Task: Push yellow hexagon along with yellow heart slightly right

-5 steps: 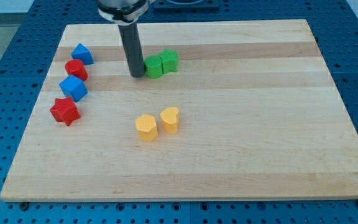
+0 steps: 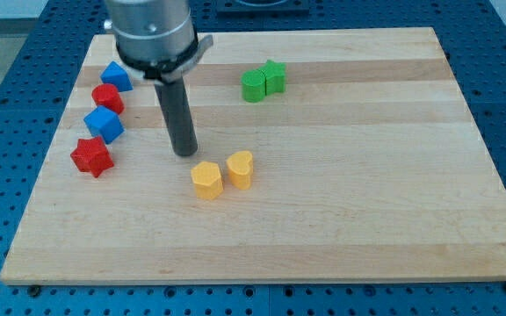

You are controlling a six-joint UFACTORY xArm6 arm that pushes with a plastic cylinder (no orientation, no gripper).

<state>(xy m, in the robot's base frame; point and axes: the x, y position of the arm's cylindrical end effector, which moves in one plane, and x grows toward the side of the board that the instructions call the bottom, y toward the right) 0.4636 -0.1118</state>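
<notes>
My tip [image 2: 184, 153] sits just up and to the view's left of the yellow hexagon [image 2: 206, 179], not touching it. The yellow heart [image 2: 240, 168] sits just off the hexagon's right side. The tip is a bare rod, holding nothing.

My arm's end: a silver-grey metal cylinder with a dark band and small side tab, carrying a straight dark grey rod down to my tip [image 2: 185, 154].

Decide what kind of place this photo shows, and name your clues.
Probably a robotics lab: a wooden board sits on a blue perforated workbench, and my tip hangs just above-left of the yellow hexagon.
</notes>
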